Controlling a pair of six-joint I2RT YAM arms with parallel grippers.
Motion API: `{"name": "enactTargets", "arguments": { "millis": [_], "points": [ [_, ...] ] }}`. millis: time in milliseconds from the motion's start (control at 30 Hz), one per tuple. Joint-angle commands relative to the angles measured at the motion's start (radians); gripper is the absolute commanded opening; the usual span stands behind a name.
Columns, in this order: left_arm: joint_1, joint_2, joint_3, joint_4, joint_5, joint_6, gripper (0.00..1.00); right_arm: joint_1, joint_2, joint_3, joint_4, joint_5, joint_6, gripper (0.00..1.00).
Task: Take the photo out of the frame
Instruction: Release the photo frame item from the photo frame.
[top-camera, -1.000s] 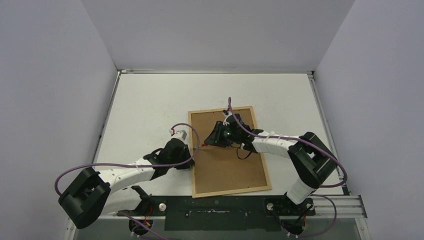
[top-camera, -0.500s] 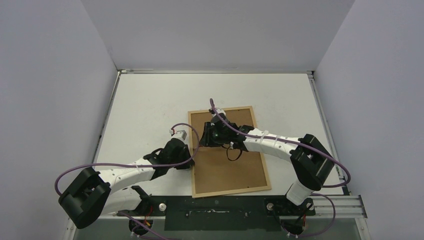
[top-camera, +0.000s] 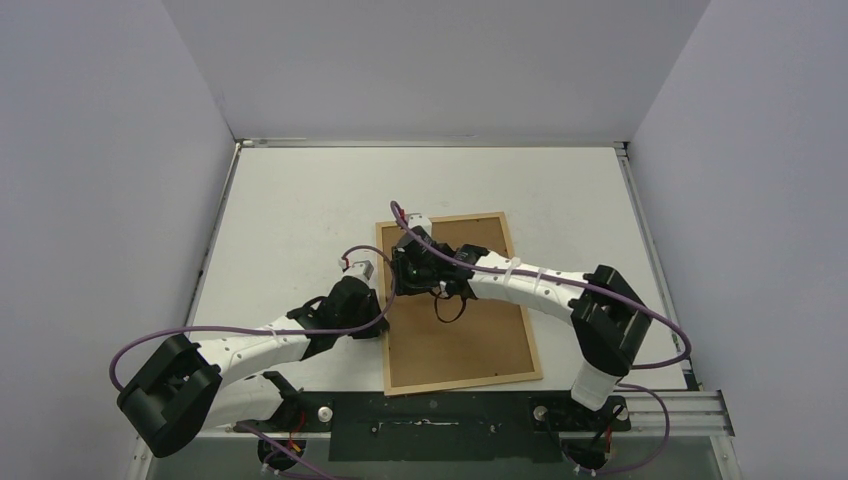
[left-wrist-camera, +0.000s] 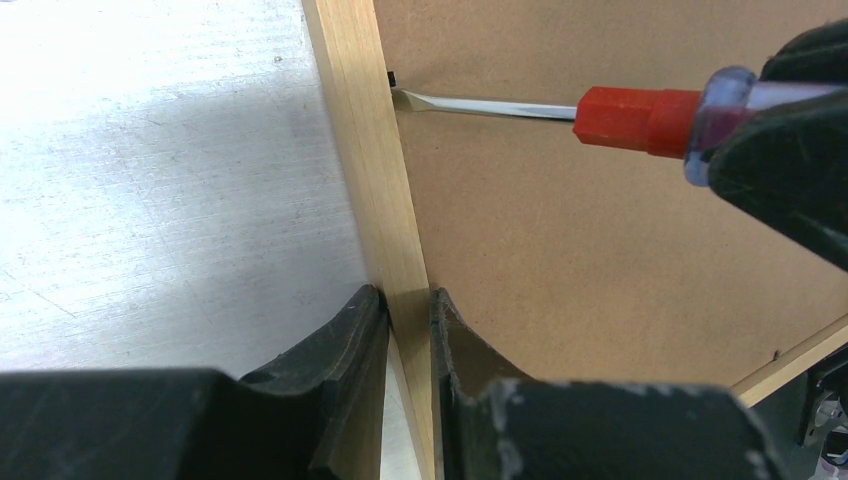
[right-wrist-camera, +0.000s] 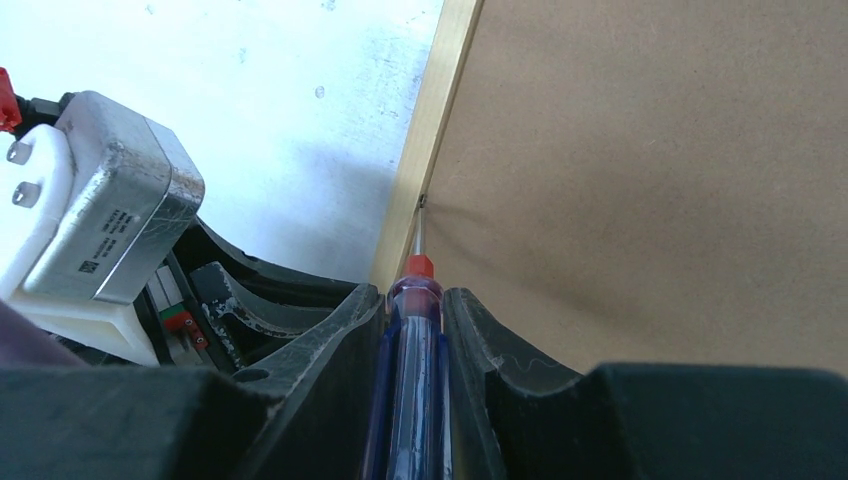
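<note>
The frame (top-camera: 465, 382) of light wood lies face down on the table, its brown backing panel (top-camera: 470, 335) facing up. The photo is hidden under that panel. My left gripper (top-camera: 383, 318) is shut on the frame's left rail (left-wrist-camera: 365, 150), one finger outside and one on the panel side (left-wrist-camera: 408, 305). My right gripper (top-camera: 405, 272) reaches over the panel and is shut (right-wrist-camera: 415, 300) on a screwdriver (right-wrist-camera: 413, 350) with a blue handle and red collar. The screwdriver's flat blade (left-wrist-camera: 490, 106) touches a small black tab (left-wrist-camera: 389, 77) at the rail's inner edge.
The white table (top-camera: 300, 210) is walled at the back and both sides. A dark base plate (top-camera: 430, 425) with both arm mounts runs along the near edge. Purple cables (top-camera: 250, 328) loop off the arms. The left wrist's camera housing (right-wrist-camera: 100, 220) sits close to the right gripper.
My right arm has swung left across the backing panel, bringing the screwdriver tip to the frame's left rail. The left arm and frame have stayed put.
</note>
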Motion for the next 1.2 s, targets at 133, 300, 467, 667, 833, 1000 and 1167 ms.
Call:
{"name": "enactTargets", "arguments": {
  "millis": [133, 300, 467, 667, 833, 1000, 1167],
  "points": [
    [-0.012, -0.008, -0.016, -0.003, 0.049, 0.006, 0.0, 0.014, -0.052, 0.063, 0.038, 0.002, -0.006, 0.0],
    [-0.013, -0.035, -0.023, -0.017, 0.047, 0.009, 0.0, -0.043, -0.162, -0.047, 0.072, -0.008, 0.036, 0.0],
    [-0.012, -0.051, -0.022, -0.03, 0.053, 0.013, 0.0, -0.128, -0.249, -0.155, 0.102, -0.054, 0.08, 0.0],
    [-0.011, -0.075, -0.012, -0.019, 0.053, 0.002, 0.0, -0.235, -0.307, -0.262, 0.162, -0.124, 0.132, 0.0],
    [-0.01, -0.066, 0.024, -0.048, 0.053, 0.002, 0.16, -0.318, -0.309, -0.323, 0.263, -0.243, 0.197, 0.0],
    [-0.01, -0.068, 0.041, -0.049, 0.053, -0.01, 0.3, -0.344, -0.325, -0.346, 0.277, -0.26, 0.21, 0.0],
    [-0.01, -0.073, 0.057, -0.053, 0.077, -0.008, 0.38, -0.363, -0.334, -0.365, 0.289, -0.281, 0.22, 0.0]
  ]
}}
